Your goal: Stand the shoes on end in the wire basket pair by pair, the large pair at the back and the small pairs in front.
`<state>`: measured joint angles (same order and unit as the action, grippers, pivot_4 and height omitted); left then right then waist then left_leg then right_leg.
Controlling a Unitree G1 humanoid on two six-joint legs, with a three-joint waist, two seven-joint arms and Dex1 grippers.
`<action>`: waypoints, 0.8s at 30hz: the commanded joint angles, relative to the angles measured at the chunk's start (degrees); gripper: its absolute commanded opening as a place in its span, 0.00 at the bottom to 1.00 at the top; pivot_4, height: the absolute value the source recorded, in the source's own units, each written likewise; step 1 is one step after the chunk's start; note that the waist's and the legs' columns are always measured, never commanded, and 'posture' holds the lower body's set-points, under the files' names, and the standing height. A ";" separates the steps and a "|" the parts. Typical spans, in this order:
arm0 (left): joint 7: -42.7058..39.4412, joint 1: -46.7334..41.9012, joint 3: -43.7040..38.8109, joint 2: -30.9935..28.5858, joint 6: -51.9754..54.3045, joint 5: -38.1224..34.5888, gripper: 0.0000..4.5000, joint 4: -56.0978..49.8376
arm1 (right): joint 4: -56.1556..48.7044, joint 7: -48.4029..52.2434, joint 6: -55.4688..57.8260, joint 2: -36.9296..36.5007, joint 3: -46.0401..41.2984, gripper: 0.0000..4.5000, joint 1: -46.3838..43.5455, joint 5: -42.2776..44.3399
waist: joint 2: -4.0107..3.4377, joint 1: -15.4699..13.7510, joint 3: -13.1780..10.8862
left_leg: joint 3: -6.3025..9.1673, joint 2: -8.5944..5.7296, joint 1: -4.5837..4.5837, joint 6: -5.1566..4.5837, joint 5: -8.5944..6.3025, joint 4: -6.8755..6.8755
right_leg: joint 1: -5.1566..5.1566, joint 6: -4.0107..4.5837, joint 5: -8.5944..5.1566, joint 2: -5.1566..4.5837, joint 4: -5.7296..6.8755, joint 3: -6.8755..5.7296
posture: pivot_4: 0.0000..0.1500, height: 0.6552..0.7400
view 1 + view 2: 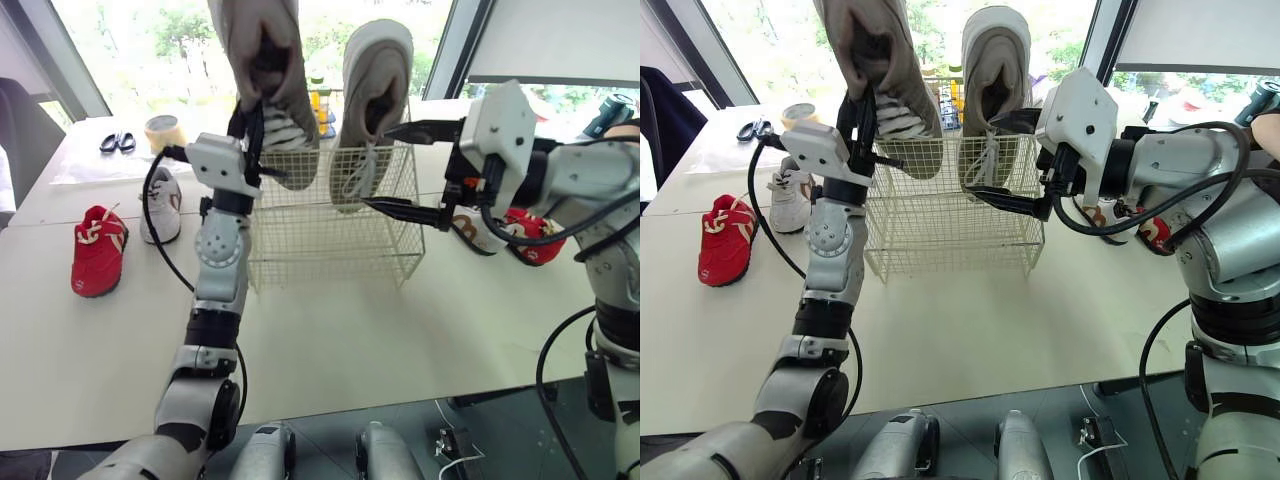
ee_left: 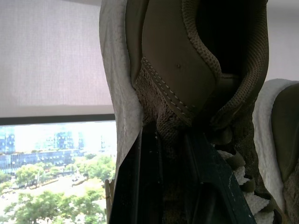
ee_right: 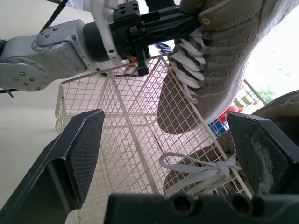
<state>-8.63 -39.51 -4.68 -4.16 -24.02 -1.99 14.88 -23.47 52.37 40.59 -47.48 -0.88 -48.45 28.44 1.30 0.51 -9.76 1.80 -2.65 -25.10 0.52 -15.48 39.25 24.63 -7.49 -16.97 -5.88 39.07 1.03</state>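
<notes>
At left on the table, a red shoe and a small white shoe. Over the left half of the wire basket, a big grey shoe hung toe-down, pinched at the collar by the left gripper. Beside it stands its mate on end, with the right gripper spread wide just alongside. Could slip from so thin a pinch, or topple on release and knock the mate over.

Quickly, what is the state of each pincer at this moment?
Left pincer: closed, holding a large beige shoe by its collar.
Right pincer: open, holding nothing.
</notes>
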 commanded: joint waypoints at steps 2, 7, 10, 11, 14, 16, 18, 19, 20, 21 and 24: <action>-2.43 2.35 2.62 0.34 5.80 -1.74 0.52 -3.91 | -0.59 0.35 -0.96 -0.61 -1.18 1.00 -1.29 0.44 | 0.00 -0.43 0.00 | 0.00 0.00 0.05 0.00 0.00 0.01 | -0.05 0.00 0.00 0.00 0.01 0.00 | 1.00 1.00; -5.45 4.24 2.65 -1.04 13.91 -5.58 0.94 -9.64 | -0.13 0.61 -1.37 -0.05 -0.80 1.00 -1.33 0.33 | -0.01 -1.05 0.00 | 0.01 0.01 0.20 -0.01 -0.01 0.02 | -0.18 0.00 0.00 0.02 0.01 0.00 | 1.00 1.00; -6.64 5.63 1.06 -3.05 18.40 -8.53 0.94 -14.32 | 0.01 0.75 -1.63 0.03 -0.78 1.00 -1.15 0.26 | -0.01 -1.04 0.00 | 0.00 0.02 0.20 -0.01 0.00 0.00 | -0.18 0.00 0.00 0.02 0.01 0.02 | 1.00 1.00; -6.91 6.01 0.58 -3.72 19.75 -9.58 0.94 -15.80 | 0.04 0.80 -1.73 0.02 -0.80 1.00 -1.05 0.26 | -0.01 -1.03 0.00 | 0.01 0.02 0.20 -0.01 0.00 -0.01 | -0.18 0.00 0.00 0.02 0.01 0.02 | 1.00 1.00; -8.18 6.50 -1.01 -5.87 25.51 -14.42 0.94 -21.50 | 0.30 1.02 -2.18 0.10 -0.70 1.00 -0.77 0.15 | -0.01 -1.03 0.00 | 0.01 0.04 0.21 0.00 0.00 -0.01 | -0.17 0.00 0.00 0.02 0.00 0.02 | 1.00 1.00; -9.62 6.40 -2.10 -7.87 31.21 -19.13 0.94 -25.59 | 0.57 1.19 -2.58 0.11 -0.53 1.00 -0.61 -0.03 | -0.01 -1.14 0.00 | 0.01 0.04 0.21 0.00 0.00 -0.01 | -0.17 0.01 0.00 0.02 0.00 0.02 | 1.00 1.00; -11.13 5.55 -3.76 -10.44 37.78 -25.05 0.94 -29.47 | 0.96 1.34 -2.90 0.03 -0.56 1.00 -0.40 -0.08 | -0.01 -1.21 0.00 | 0.02 0.03 0.21 0.00 0.00 -0.01 | -0.19 0.00 0.00 0.01 -0.04 0.02 | 1.00 1.00; -11.87 4.84 -4.80 -11.98 41.48 -28.69 0.94 -31.11 | 1.16 1.42 -3.02 -0.09 -0.66 1.00 -0.24 -0.08 | -0.01 -1.19 0.00 | 0.01 0.03 0.21 0.00 0.00 -0.01 | -0.19 0.00 0.00 0.01 -0.03 0.03 | 1.00 1.00; -13.11 3.89 -6.22 -14.23 45.82 -33.34 0.94 -32.53 | 1.35 1.36 -2.90 -0.27 -1.03 1.00 0.00 0.03 | -0.01 -1.15 0.00 | 0.01 0.03 0.21 0.00 0.00 -0.01 | -0.19 0.00 0.00 0.01 -0.04 0.03 | 1.00 1.00; -14.19 2.93 -7.58 -16.32 49.70 -37.58 0.94 -33.42 | 1.62 1.29 -2.79 -0.47 -1.50 1.00 0.24 0.17 | -0.01 -1.12 0.00 | 0.02 0.03 0.21 0.00 0.00 -0.01 | -0.19 0.00 0.00 0.01 -0.04 0.03 | 1.00 1.00; -17.64 -0.25 -10.95 -23.13 60.00 -48.54 0.94 -33.42 | 2.29 0.62 -1.69 -1.28 -4.00 1.00 1.05 1.09 | -0.01 -0.96 0.00 | 0.04 0.05 0.21 0.00 0.00 -0.02 | -0.19 0.01 0.00 0.03 -0.04 0.02 | 1.00 1.00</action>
<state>-24.11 -37.94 -12.82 -24.97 30.58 -43.64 -16.63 -21.14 53.62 38.62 -47.59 -1.22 -47.27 28.56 1.29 -0.45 -9.77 1.84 -2.60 -24.90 0.52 -15.48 39.23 24.44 -7.48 -16.97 -5.85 39.03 1.06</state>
